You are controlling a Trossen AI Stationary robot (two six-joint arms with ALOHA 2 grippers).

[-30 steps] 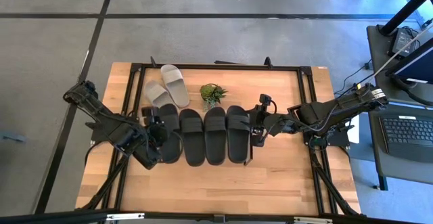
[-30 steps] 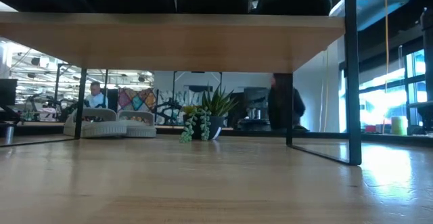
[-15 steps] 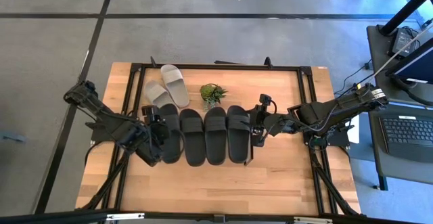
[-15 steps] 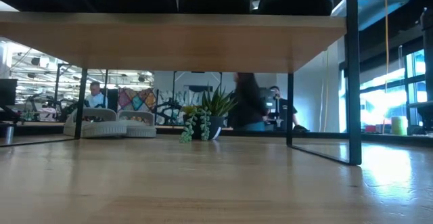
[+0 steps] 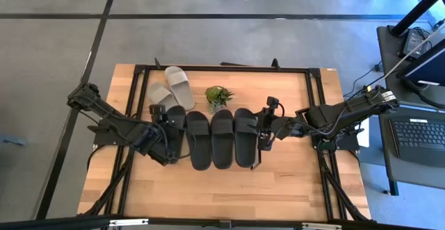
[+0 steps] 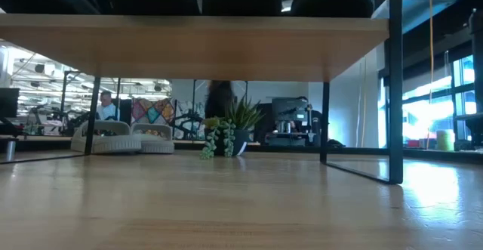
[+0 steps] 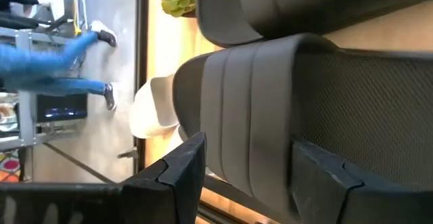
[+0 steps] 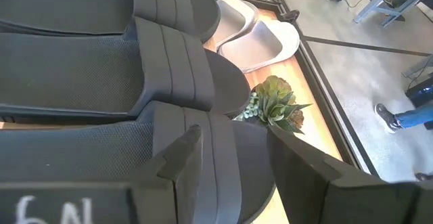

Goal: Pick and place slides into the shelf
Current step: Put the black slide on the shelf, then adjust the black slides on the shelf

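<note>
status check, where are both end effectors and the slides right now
Left end effector straddling the strap of the leftmost black slide; right end effector likewise on the rightmost. Four black slides on shelf. Two grey slides on the tabletop, plant beside them.

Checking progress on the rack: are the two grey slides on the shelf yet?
No: both grey slides lie on the table beside the plant, while four black slides fill the shelf.
</note>
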